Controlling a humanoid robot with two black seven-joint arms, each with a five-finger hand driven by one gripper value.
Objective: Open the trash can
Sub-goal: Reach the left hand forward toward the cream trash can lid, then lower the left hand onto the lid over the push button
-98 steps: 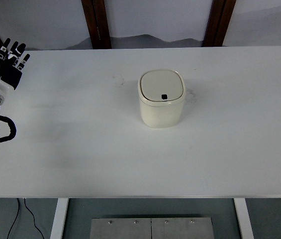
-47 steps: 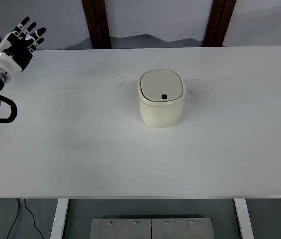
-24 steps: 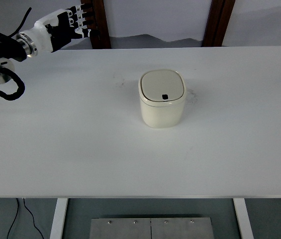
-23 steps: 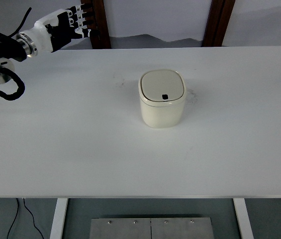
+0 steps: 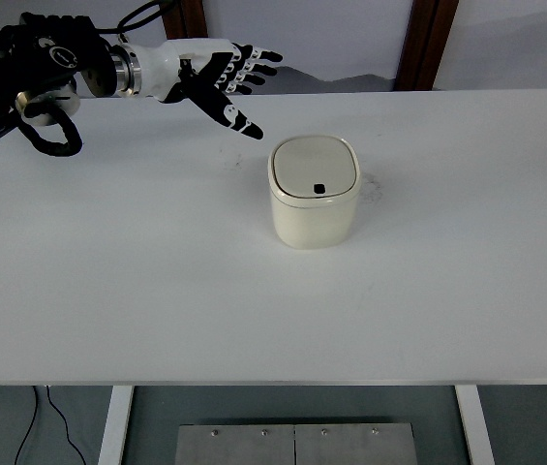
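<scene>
Approach is the step in hand: the left hand [image 5: 217, 79] hangs above the table [image 5: 108, 291] with fingers [image 5: 244, 126] spread and holding nothing, up and to the left of the can [image 5: 315, 192], near it but not touching. The can stands about mid-table with its lid [image 5: 315, 167] shut, so the next move, as I judge it, calls for bringing a fingertip down onto the small dark button [image 5: 319, 188] at the lid's near edge. The right arm is out of view, the left arm is cut off at the picture's left edge, and how the lid's catch works cannot be made out.
</scene>
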